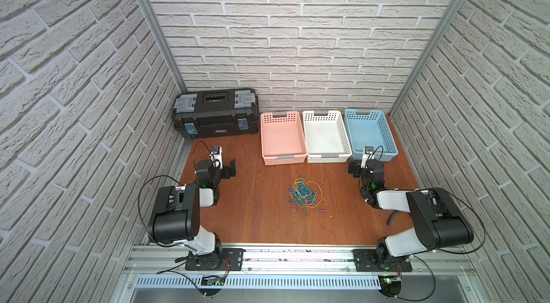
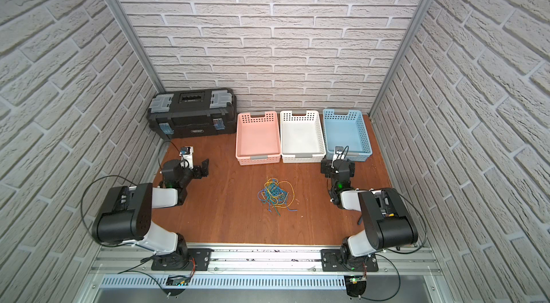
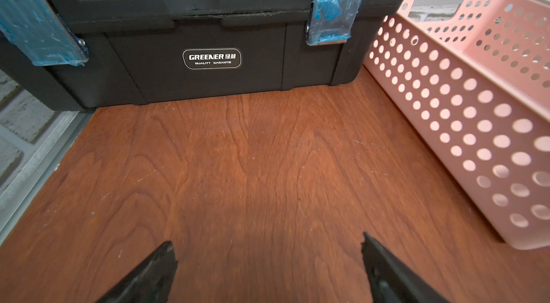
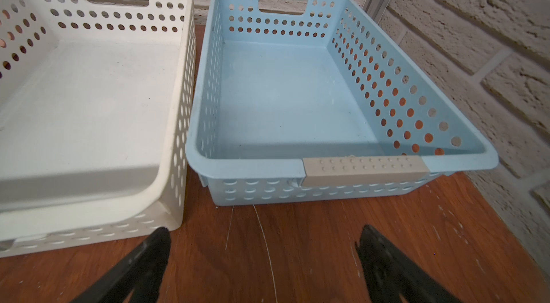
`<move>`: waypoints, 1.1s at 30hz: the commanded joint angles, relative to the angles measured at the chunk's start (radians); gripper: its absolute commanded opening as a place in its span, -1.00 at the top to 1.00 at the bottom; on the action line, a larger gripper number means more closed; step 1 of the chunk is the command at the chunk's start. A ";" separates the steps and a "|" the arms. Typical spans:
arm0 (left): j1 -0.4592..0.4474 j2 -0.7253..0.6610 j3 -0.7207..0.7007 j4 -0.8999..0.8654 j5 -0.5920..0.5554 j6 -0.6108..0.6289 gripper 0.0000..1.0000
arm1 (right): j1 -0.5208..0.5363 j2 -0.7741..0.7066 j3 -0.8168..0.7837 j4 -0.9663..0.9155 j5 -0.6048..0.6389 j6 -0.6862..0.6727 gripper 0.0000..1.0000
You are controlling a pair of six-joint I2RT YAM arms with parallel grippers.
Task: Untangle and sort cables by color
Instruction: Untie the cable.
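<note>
Sorting not begun, I judge: my left end effector (image 3: 268, 246) and right end effector (image 4: 265, 233) stand spread, empty; the cables (image 1: 303, 196) lie tangled between them. Next I'd pinch one strand.

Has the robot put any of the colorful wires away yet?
Not yet. Nothing is sorted: the pink basket, white basket and blue basket hold no wires. Nothing is in hand either; the left gripper and right gripper are open. The cables lie tangled on the table, so all untangling and sorting remains.

Both top views high over the table (image 1: 262, 221) (wrist views low, wallward)
</note>
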 commanded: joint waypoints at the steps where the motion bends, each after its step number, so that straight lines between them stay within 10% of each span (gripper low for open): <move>1: -0.033 -0.121 0.056 -0.133 -0.049 0.023 -0.97 | -0.006 -0.117 0.050 -0.137 0.045 0.035 -0.98; 10: -0.071 -0.472 0.204 -0.527 -0.184 -0.137 -0.96 | -0.006 -0.409 0.301 -0.733 -0.048 0.219 -0.98; 16: -0.064 -0.488 0.488 -1.027 -0.364 -0.570 -0.96 | -0.010 -0.395 0.634 -1.263 -0.124 0.373 -0.99; 24: 0.072 -0.423 0.586 -1.167 0.192 -0.604 -0.97 | -0.018 -0.410 0.632 -1.310 -0.374 0.496 -0.95; 33: -0.053 -0.482 0.518 -1.204 0.331 -0.509 -0.95 | 0.156 -0.416 0.488 -1.280 -0.502 0.539 -0.62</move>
